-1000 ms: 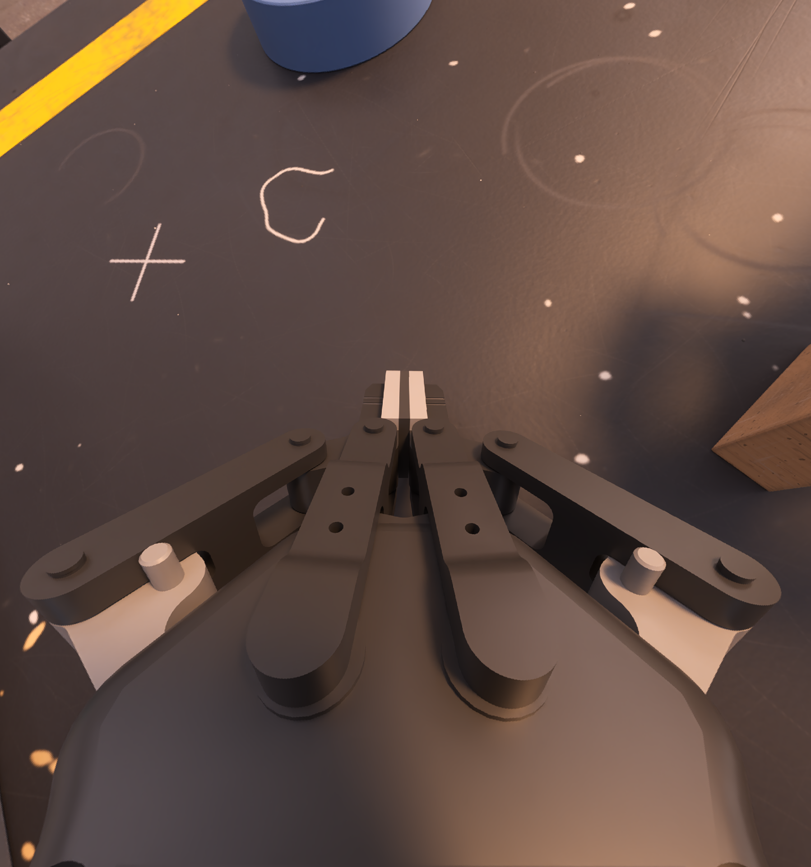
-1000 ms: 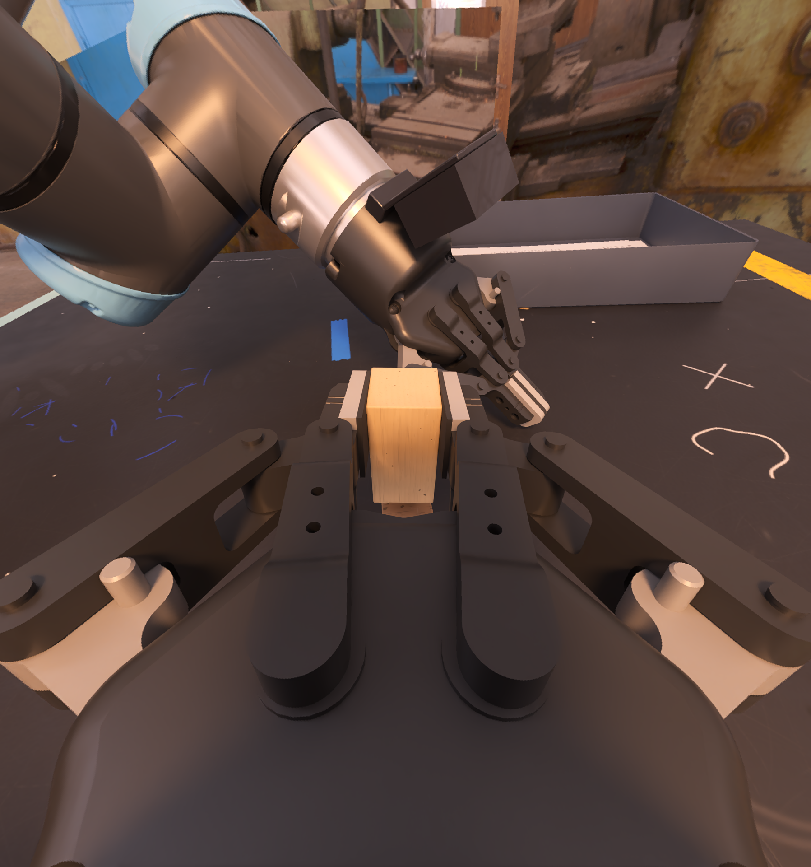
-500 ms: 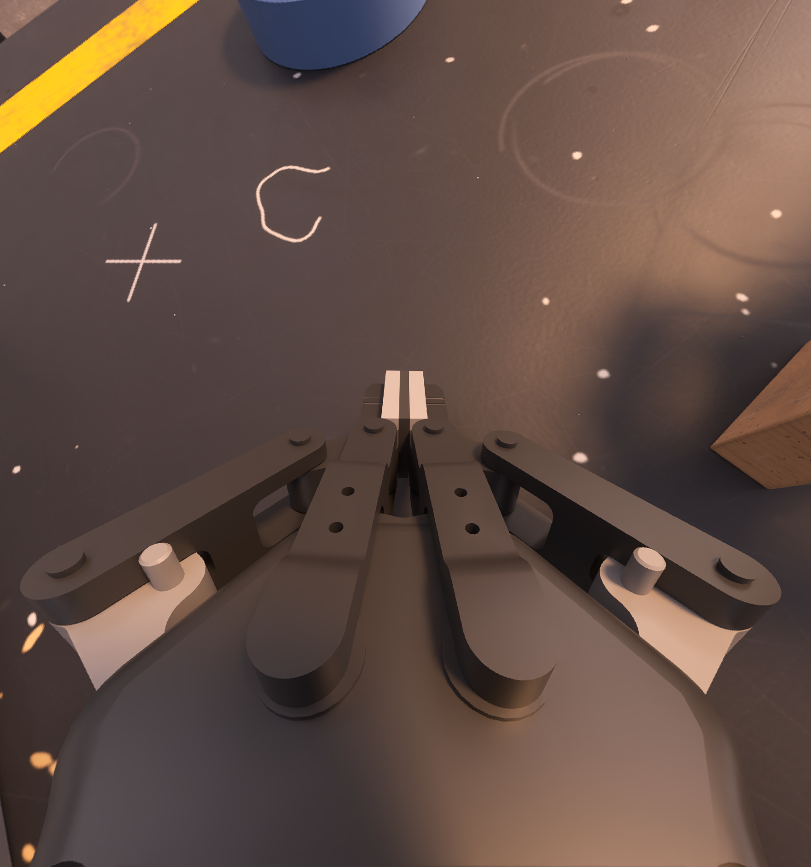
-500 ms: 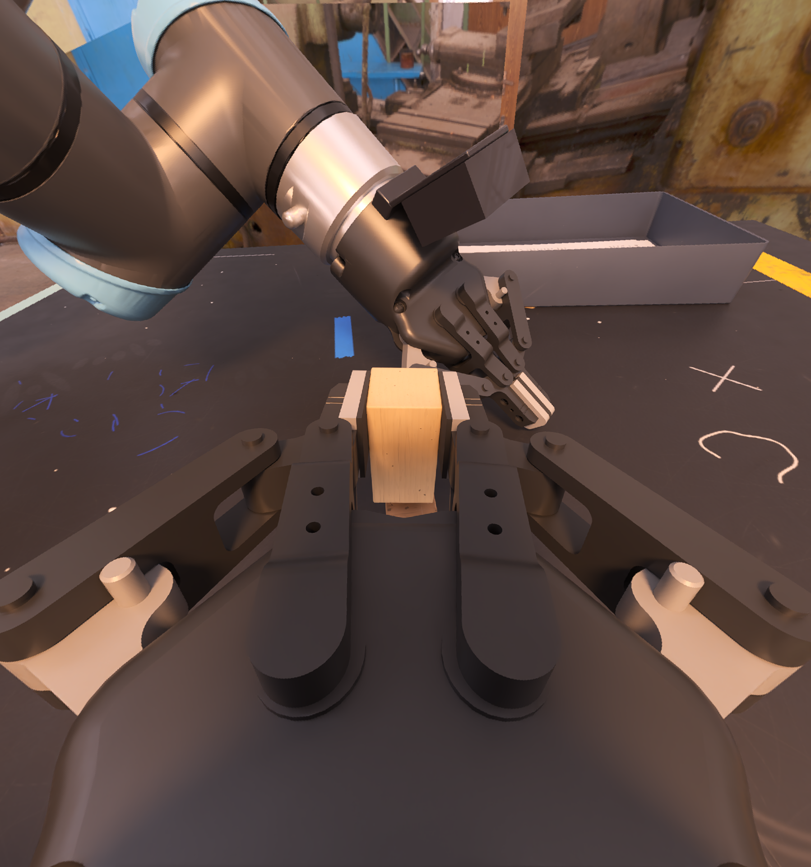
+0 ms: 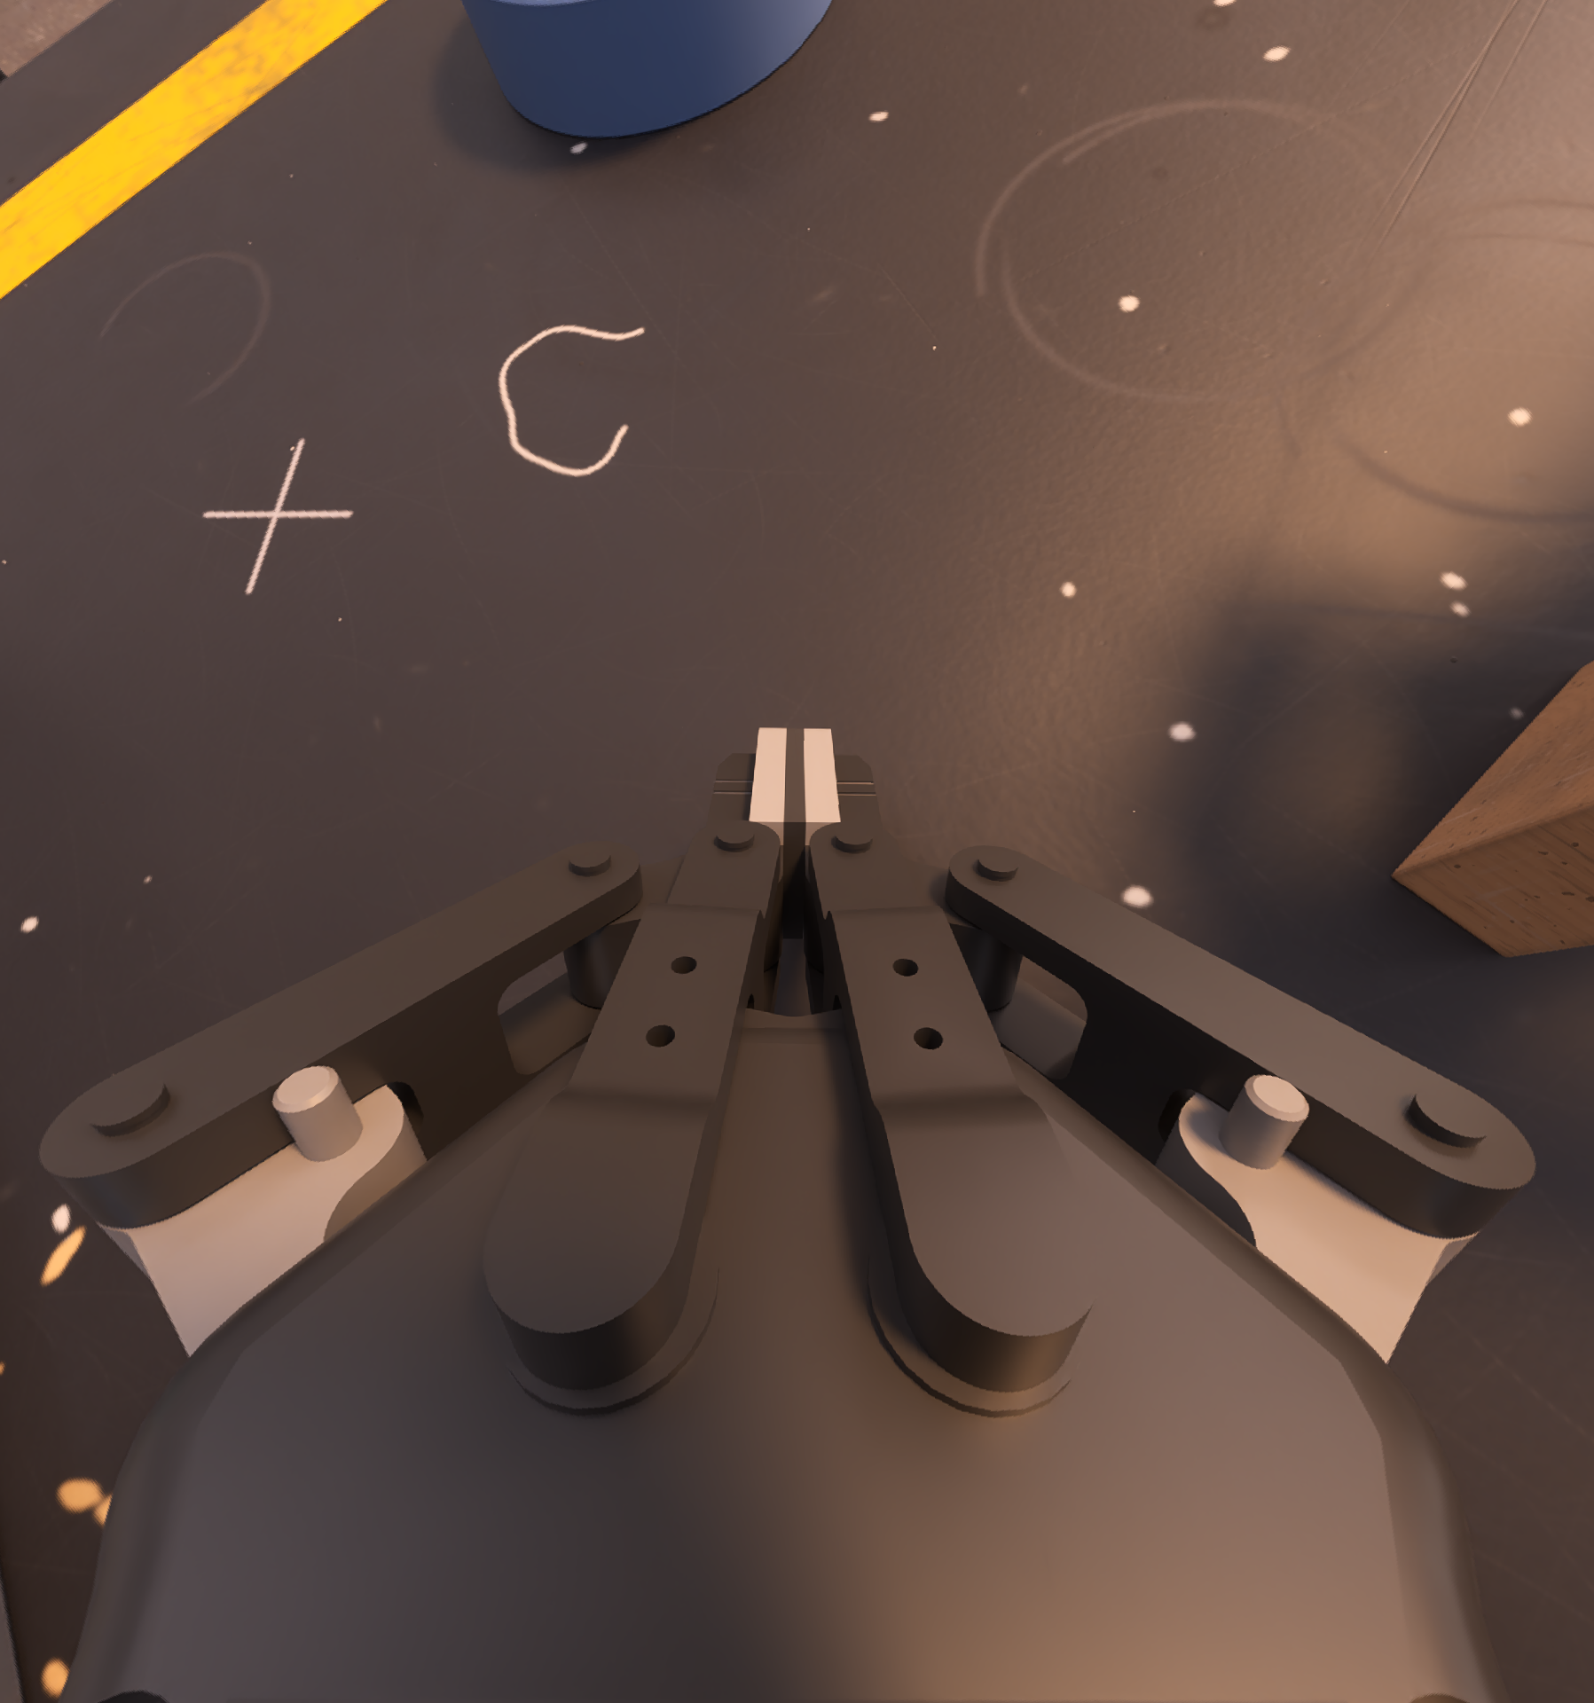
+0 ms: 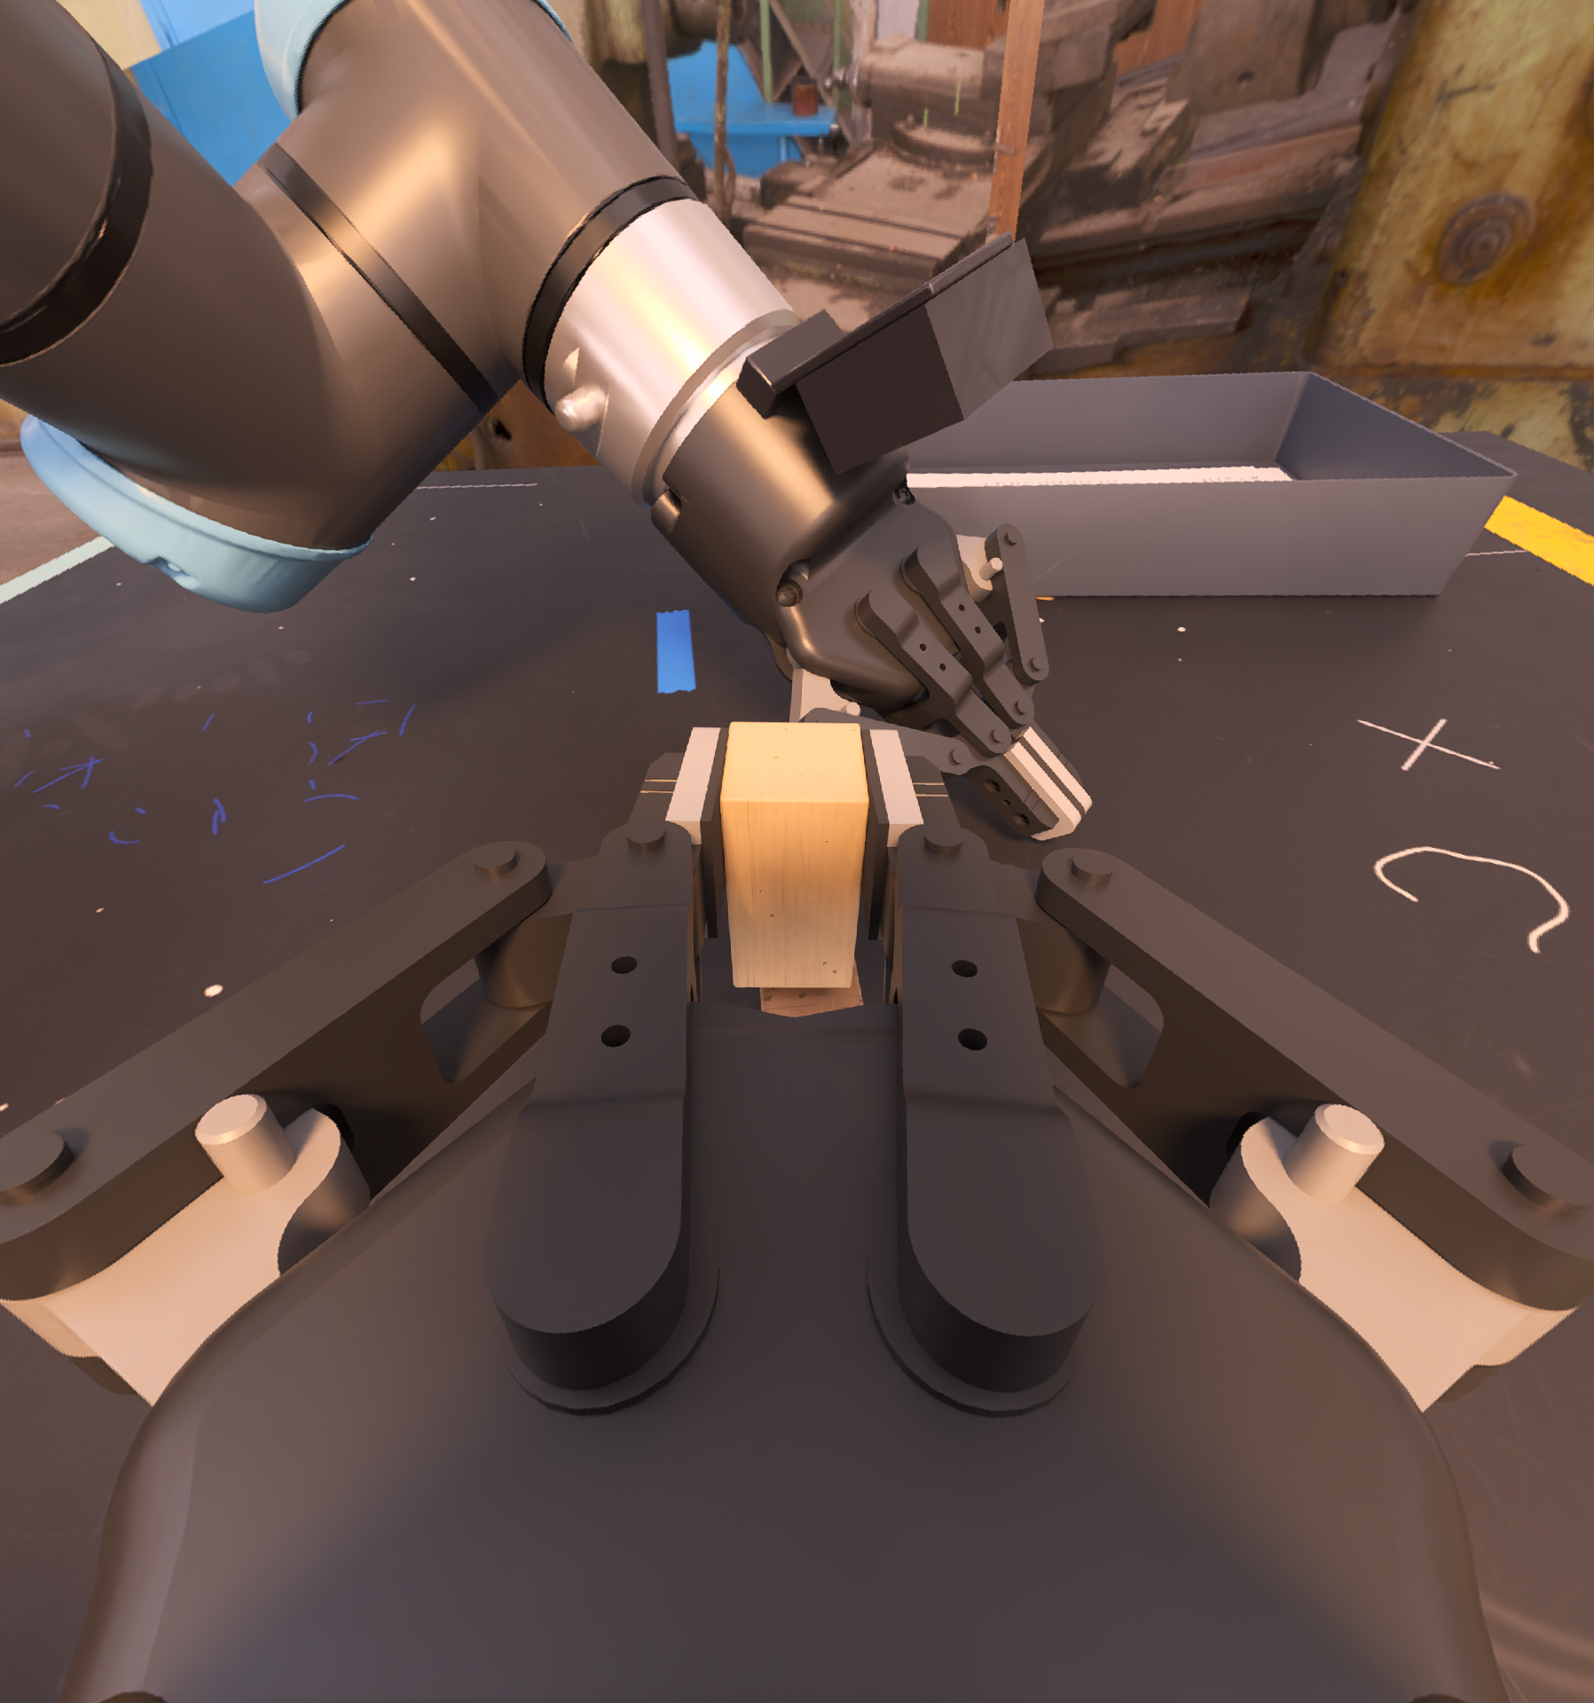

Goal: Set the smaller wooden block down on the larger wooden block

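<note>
Holding the smaller wooden block (image 6: 795,852): right gripper (image 6: 793,783) has its jaws closed on the block's two side faces, pads flat against the wood, long axis of the block running along the fingers. Block is pale and clear of the bench (image 6: 406,921).

Left gripper (image 5: 793,774): jaws closed pad to pad, nothing between them. It hangs over bare bench, pointed down at an angle.

Larger wooden block (image 5: 1549,829): darker wood, resting on the bench at the right edge of the left wrist view, only one corner in frame. In the right wrist view a sliver of darker wood (image 6: 807,1000) shows just under the near end of the held block; judged to be the same larger block, so the target lies almost straight below the right jaws, slightly to the near side.

Judgement: carry appears nearly done; what is left is a short lowering and release. Right arm is the one over the target. How well the two blocks line up cannot be told, since the held block and fingers hide most of the lower one.

Risk: left gripper sits just beyond, far-right of the held block.
</note>
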